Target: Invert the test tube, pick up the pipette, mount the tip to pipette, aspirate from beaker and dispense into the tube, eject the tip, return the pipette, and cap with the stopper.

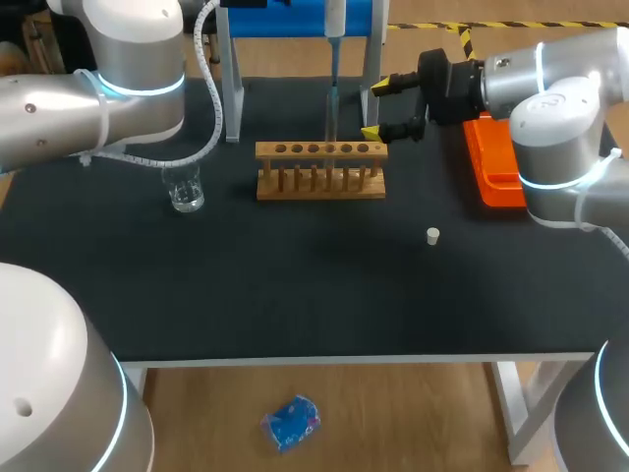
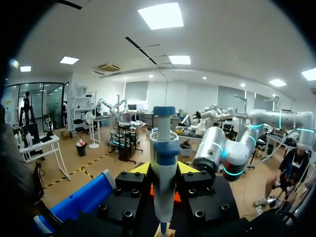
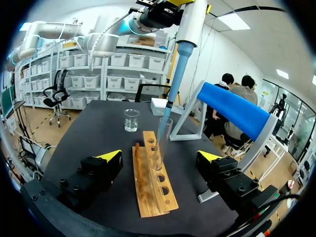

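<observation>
My left gripper (image 2: 163, 170) is shut on the white and blue pipette (image 2: 164, 182), holding it upright over the wooden rack (image 1: 320, 169). The pipette (image 3: 190, 29) carries a blue tip (image 3: 173, 89) that reaches down into the mouth of the clear test tube (image 3: 163, 138), which stands upright in the rack (image 3: 153, 173). My right gripper (image 1: 378, 106) is open just right of the tube, and in its own view the gripper (image 3: 159, 155) has the rack and tube between its spread fingers without touching them. The glass beaker (image 1: 185, 189) stands left of the rack. A small white stopper (image 1: 432, 235) lies on the mat.
A white-legged stand with a blue bar (image 1: 295, 20) is behind the rack. An orange tray (image 1: 491, 162) lies at the right under my right arm. The beaker (image 3: 131, 119) sits beyond the rack's far end in the right wrist view.
</observation>
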